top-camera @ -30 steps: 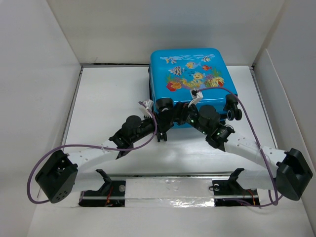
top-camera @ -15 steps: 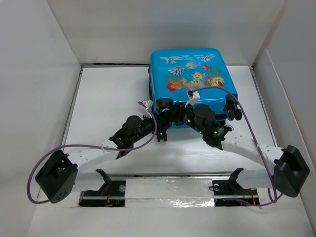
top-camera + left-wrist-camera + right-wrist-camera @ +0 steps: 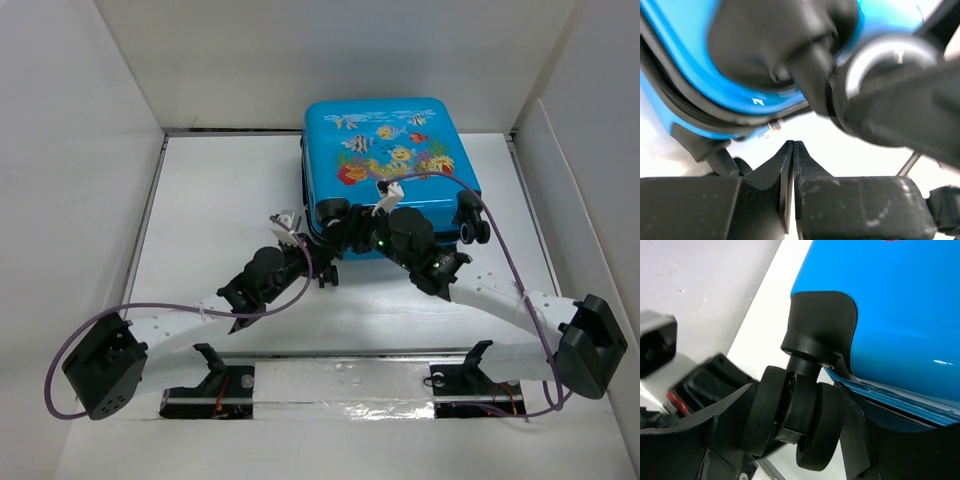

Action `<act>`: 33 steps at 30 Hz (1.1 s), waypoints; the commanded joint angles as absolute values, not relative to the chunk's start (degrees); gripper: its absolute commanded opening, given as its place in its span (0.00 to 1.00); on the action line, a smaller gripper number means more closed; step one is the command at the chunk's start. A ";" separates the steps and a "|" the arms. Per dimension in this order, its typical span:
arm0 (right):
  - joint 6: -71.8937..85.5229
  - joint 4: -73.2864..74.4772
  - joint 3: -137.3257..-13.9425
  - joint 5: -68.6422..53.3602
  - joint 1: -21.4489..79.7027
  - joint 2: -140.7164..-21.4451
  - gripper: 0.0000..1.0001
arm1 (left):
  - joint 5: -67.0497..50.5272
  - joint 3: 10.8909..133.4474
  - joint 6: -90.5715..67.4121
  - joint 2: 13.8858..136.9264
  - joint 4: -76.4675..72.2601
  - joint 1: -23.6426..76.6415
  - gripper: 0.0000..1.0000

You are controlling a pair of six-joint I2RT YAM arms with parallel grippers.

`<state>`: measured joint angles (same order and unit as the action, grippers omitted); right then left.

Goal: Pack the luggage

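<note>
1. Right claw (image 3: 797, 420) grips a wheel (image 3: 810, 435) of the luggage (image 3: 390, 150); left claw (image 3: 792, 150) is closed, empty, near it.
2. The luggage lies shut at the table's (image 3: 220, 200) far side.
3. Packing looks finished; likely only closing the zip remains.

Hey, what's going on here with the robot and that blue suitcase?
Two robot arms are working at the near edge of the luggage, which lies flat on the table with its lid down. The right gripper has its jaws closed around a black wheel of the case. The left gripper sits close by, jaws shut and empty.
</note>
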<state>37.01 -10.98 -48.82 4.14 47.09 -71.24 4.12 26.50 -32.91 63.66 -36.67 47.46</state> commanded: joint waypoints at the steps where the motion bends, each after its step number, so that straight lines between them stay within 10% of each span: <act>1: 35.24 -12.13 -52.12 6.07 47.37 -71.37 0.00 | 9.50 24.35 -29.00 64.06 -42.42 49.75 0.00; 11: 34.98 -13.18 -53.61 4.13 47.90 -72.16 0.00 | 19.49 24.61 -31.20 73.38 -52.29 54.83 0.24; 33: 35.24 -15.82 -53.96 -0.52 47.90 -72.95 0.00 | 39.46 31.46 -32.52 85.16 -55.29 61.79 0.44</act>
